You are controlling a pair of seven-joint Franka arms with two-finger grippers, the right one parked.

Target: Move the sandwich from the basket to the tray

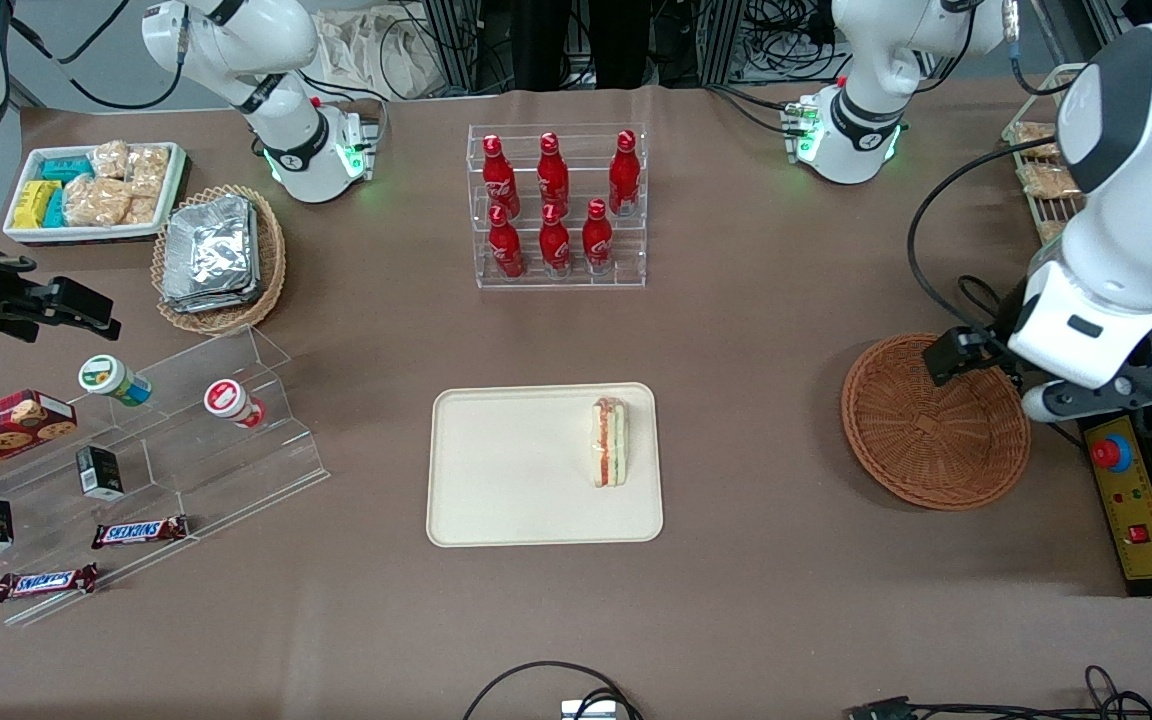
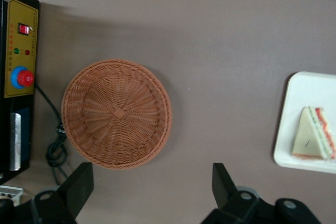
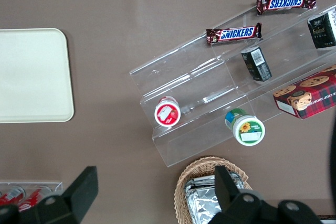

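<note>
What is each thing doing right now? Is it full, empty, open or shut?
sandwich: lying on the tray, nothing holding it.
tray: flat on the table, holding only the sandwich.
basket: empty, upright on the table.
gripper: open, holding nothing, above the table beside the basket.
red bottles: standing upright in their clear rack, capped.

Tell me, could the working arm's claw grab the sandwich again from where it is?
Probably yes. The claw hangs open and empty above the basket, and the sandwich lies uncovered on the tray with only bare table between them. It would have to travel sideways toward the tray first.
</note>
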